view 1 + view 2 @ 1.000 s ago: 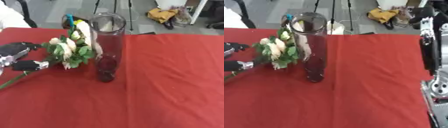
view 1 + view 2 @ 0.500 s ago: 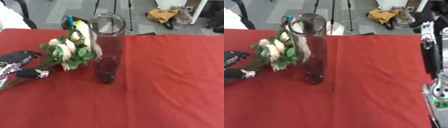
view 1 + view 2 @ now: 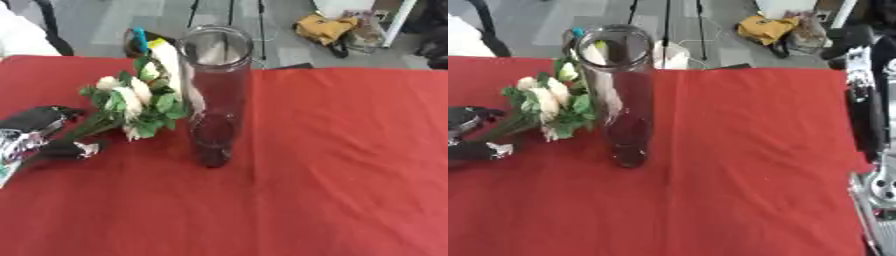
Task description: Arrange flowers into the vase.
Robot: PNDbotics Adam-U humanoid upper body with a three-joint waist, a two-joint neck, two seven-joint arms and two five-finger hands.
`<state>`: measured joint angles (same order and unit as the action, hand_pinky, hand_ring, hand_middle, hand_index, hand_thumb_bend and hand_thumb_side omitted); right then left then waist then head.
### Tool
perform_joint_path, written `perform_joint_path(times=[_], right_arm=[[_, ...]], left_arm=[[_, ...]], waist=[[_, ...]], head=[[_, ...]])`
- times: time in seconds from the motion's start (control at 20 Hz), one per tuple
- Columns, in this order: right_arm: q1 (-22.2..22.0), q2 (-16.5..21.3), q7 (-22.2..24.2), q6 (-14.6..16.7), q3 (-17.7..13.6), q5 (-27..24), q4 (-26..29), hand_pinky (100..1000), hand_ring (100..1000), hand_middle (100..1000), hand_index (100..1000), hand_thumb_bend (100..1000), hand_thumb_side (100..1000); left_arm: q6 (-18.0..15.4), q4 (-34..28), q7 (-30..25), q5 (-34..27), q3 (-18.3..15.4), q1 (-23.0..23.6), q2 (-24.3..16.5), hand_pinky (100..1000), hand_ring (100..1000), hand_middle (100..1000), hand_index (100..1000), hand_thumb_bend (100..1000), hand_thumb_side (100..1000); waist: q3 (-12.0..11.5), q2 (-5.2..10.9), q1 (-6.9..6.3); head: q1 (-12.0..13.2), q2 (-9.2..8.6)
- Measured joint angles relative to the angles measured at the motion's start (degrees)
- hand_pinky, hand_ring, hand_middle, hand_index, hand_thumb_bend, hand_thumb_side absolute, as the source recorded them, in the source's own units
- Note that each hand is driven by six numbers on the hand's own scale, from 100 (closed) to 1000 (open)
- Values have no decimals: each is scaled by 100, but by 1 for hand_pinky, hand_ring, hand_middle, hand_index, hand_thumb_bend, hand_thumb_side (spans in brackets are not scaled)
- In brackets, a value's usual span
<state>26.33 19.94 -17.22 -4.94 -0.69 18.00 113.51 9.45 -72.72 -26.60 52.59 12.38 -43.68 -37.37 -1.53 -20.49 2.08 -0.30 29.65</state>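
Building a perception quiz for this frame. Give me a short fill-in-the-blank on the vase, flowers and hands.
1. The glass vase stands upright on a ____ tablecloth.
2. The bunch of flowers lies on the vase's ____ side, outside it.
3. The flower stems are at the fingers of the robot's ____ hand.
4. No flower has gone in yet, so the vase is still ____ of flowers.

Missing words: red; left; left; empty
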Motion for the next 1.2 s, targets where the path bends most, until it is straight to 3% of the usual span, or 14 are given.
perform_joint_path(times=[0.85, 1.05, 1.2], right_arm=[[-6, 0, 10, -13, 2, -49, 0, 680, 792, 522, 719, 100, 1000], [-7, 0, 10, -17, 2, -50, 0, 681, 793, 521, 718, 100, 1000], [-9, 0, 17, -25, 2, -50, 0, 681, 793, 521, 718, 100, 1000]], left_arm=[[-74, 356, 520, 198, -35, -182, 120, 457, 564, 666, 844, 312, 719], [-71, 370, 549, 195, -46, -201, 135, 341, 441, 566, 775, 246, 671], [-52, 369, 569, 178, -47, -213, 164, 305, 404, 532, 746, 209, 657]], waist=[[79, -74, -2], [80, -91, 0], [78, -98, 4]], head=[[74, -75], [76, -98], [78, -98]])
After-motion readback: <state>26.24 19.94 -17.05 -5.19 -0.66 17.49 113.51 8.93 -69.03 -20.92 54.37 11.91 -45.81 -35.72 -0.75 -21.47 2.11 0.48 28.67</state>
